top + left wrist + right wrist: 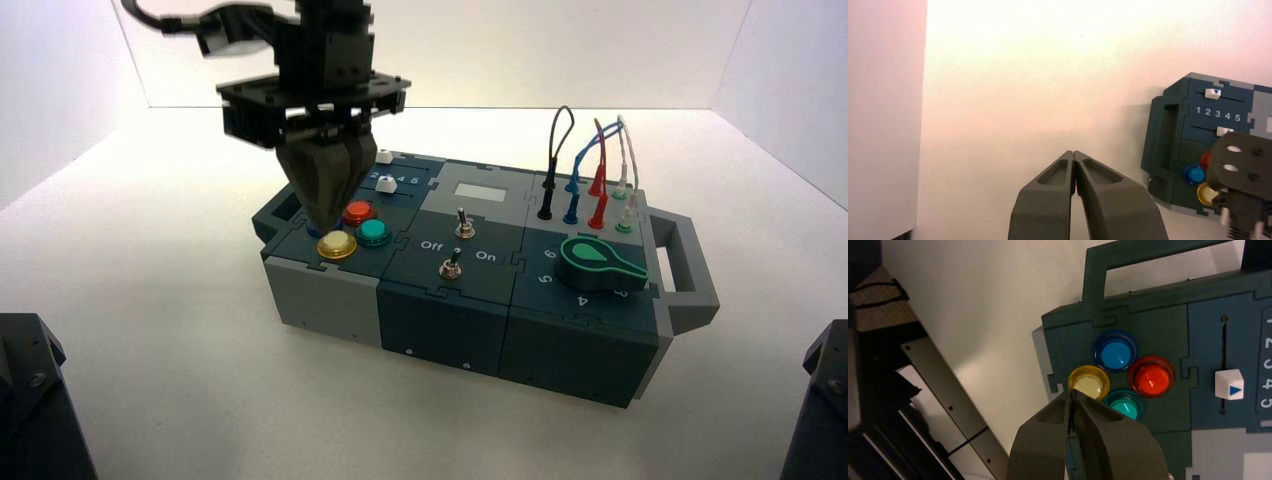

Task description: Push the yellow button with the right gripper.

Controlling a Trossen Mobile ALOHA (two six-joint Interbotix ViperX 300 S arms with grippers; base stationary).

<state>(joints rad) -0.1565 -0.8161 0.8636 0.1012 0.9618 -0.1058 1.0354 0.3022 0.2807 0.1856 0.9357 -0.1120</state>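
The yellow button (337, 244) sits at the front left corner of the box's top and shows plainly in the right wrist view (1089, 382). My right gripper (325, 222) points straight down over the button cluster, its fingers shut and empty. In the right wrist view, the right gripper's tip (1072, 392) lies at the yellow button's rim; I cannot tell whether it touches. My left gripper (1074, 154) is shut and empty over the white table, to the left of the box. The left wrist view shows the yellow button (1206, 194) partly behind the right gripper's plate (1243, 170).
Beside the yellow button are a red-orange button (1151, 377), a teal button (1124, 404) and a blue button (1115, 351). A white slider knob (1229, 384) lies past them. Two toggle switches (464, 225), a green knob (598, 260), plugged wires (590, 170) and a handle (685, 270) lie rightward.
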